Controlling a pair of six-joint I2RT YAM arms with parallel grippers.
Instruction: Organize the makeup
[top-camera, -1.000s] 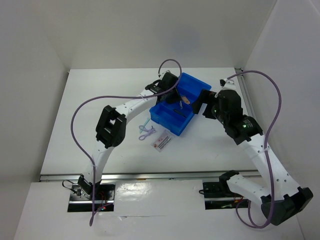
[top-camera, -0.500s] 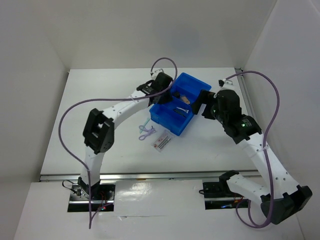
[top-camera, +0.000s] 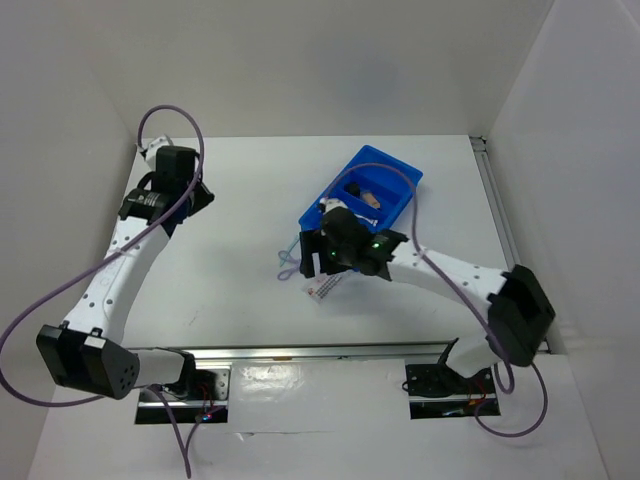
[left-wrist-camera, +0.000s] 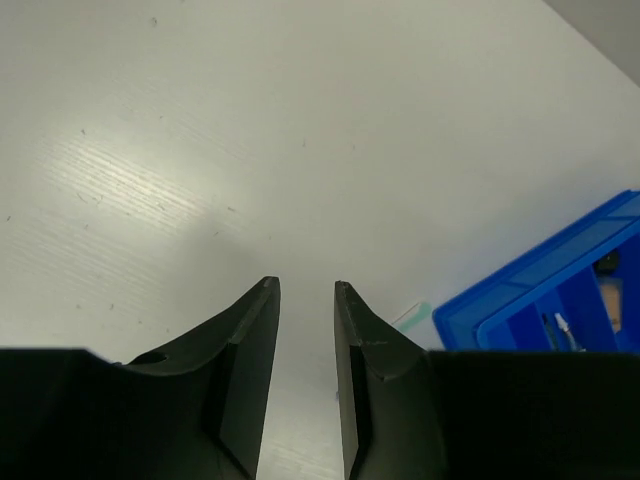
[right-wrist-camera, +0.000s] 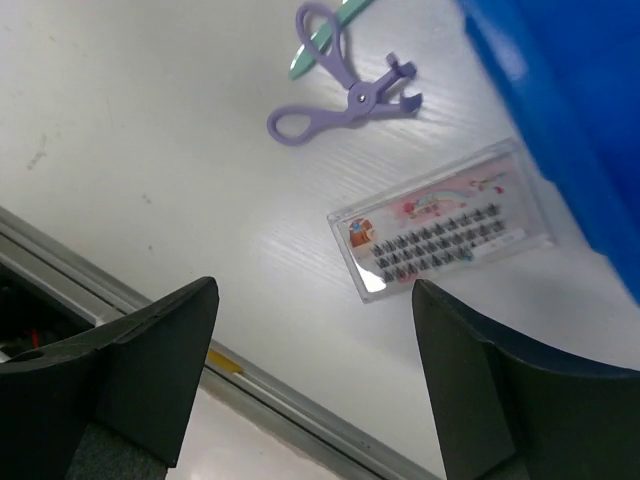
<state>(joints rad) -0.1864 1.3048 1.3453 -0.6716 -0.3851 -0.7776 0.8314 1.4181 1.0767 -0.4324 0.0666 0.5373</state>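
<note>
Wide-open, empty right gripper (right-wrist-camera: 315, 290) poised just short of the flat packet (right-wrist-camera: 440, 225), whose long axis runs nearly finger to finger.

Bright, even light, soft shadows. Left wrist: table (left-wrist-camera: 130, 190) glare at 9 o'clock. Right wrist: tray (right-wrist-camera: 570, 120) blurred at 2 o'clock.

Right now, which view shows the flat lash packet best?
The right wrist view: the lash packet fills mid-frame, its lash rows clear. The top view shows only a small white slip; the left wrist view misses it.
</note>
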